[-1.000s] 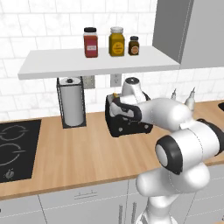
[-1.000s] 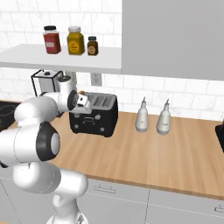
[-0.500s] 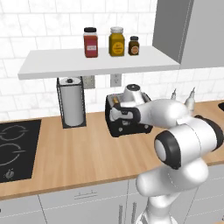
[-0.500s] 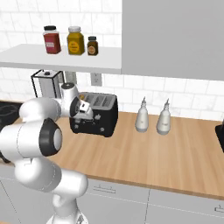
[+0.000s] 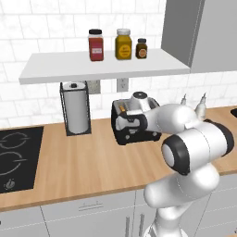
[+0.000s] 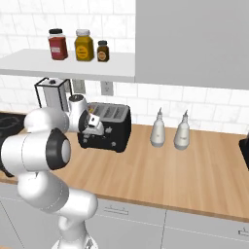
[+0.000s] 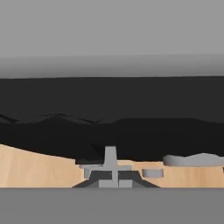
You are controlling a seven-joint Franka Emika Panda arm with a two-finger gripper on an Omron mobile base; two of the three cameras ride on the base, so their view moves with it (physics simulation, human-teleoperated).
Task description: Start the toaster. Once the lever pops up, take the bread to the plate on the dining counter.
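A: Where does the toaster [image 5: 138, 131] sit?

B: On the wooden worktop [image 5: 88, 159], toward its back edge by the white tiled wall. It is a black box with rounded corners and four long slots on top, seen best in the right base view [image 6: 108, 127]. A sliver of golden-orange at the near end of one slot shows in the left base view; it may be the bread [image 5: 121, 109], but it is too small to be sure.

A: And the gripper [image 6: 91, 127]?

B: At the toaster's front face, toward its left end, on the side with the levers and knobs. Its fingers are closed together with nothing between them. In the hand view the matte black toaster body [image 7: 131, 113] fills the middle, with the pale wood grain of the worktop below it and the narrow grey fingertips [image 7: 110, 157] meeting as one upright bar.

A: What else is on the worktop?

B: A white paper towel roll [image 5: 77, 111] stands upright in a thin black wire frame, near the back edge left of the toaster. Two white bottles [image 6: 168, 131], bulbous with slim necks, stand to the toaster's right. A glossy black cooktop [image 5: 15, 157] lies flush at the left end.

A: Above?

B: A flat white shelf [image 5: 102, 67] carries three jars: red [image 5: 96, 45], mustard-yellow [image 5: 123, 44] and a small dark brown one [image 5: 141, 48].
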